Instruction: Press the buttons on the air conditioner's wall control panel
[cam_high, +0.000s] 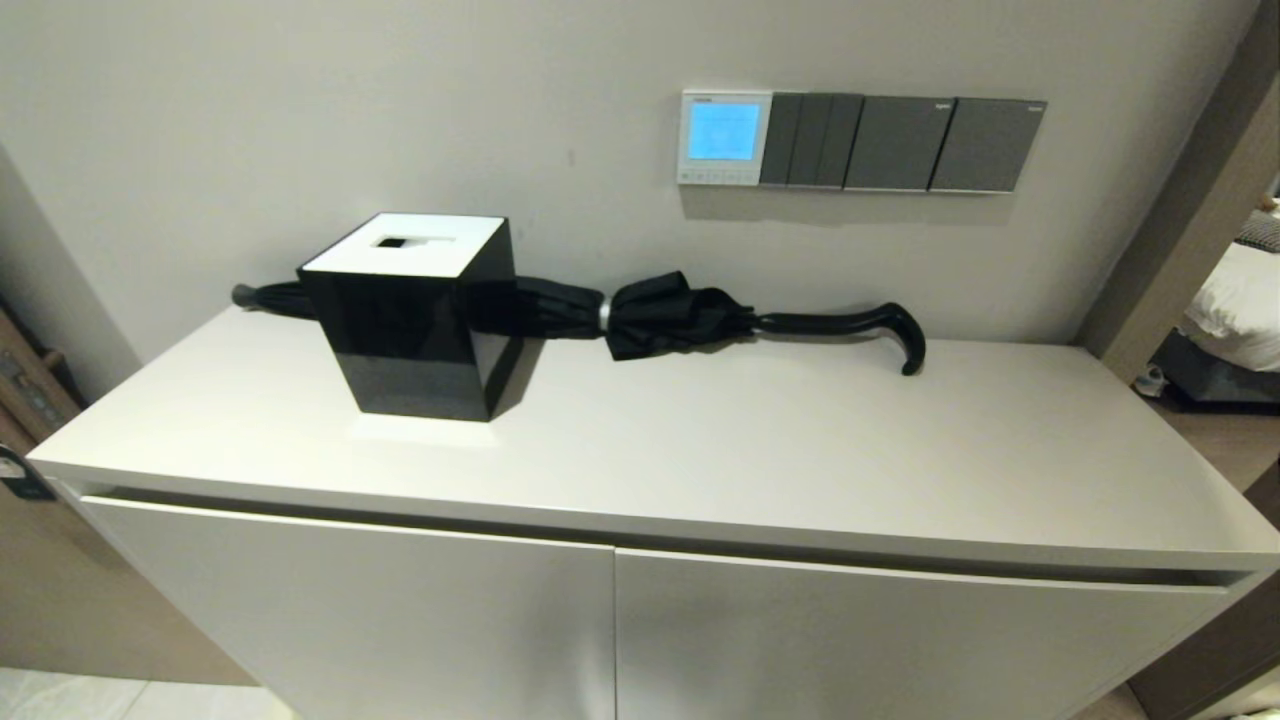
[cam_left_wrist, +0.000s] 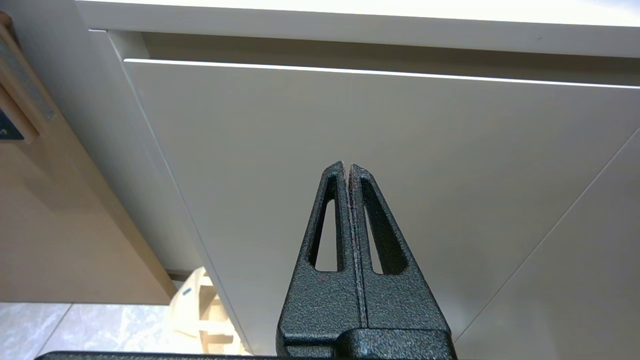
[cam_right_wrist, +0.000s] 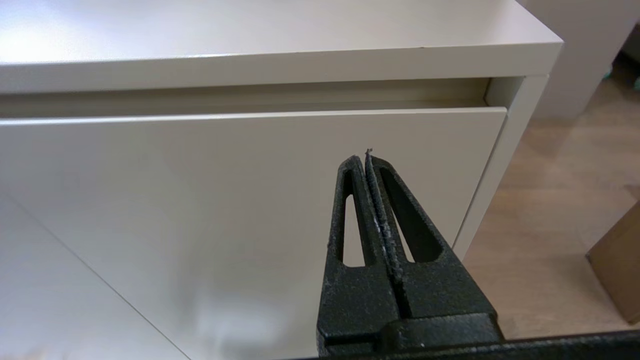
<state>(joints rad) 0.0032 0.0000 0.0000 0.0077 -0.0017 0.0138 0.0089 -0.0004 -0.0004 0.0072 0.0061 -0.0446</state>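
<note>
The air conditioner's wall control panel (cam_high: 725, 137) is a small white-framed square on the wall above the cabinet, its screen lit light blue. The buttons (cam_high: 718, 176) are a row of tiny pale keys along its bottom edge. Neither arm shows in the head view. My left gripper (cam_left_wrist: 347, 166) is shut and empty, low in front of the cabinet's left door. My right gripper (cam_right_wrist: 365, 159) is shut and empty, low in front of the cabinet's right door near its right corner. Both are far below the panel.
Dark grey switch plates (cam_high: 905, 143) sit right of the panel. On the white cabinet top (cam_high: 750, 450) stand a black tissue box (cam_high: 415, 315) with a white lid and a black folded umbrella (cam_high: 690, 315) along the wall. A doorway opens at the right.
</note>
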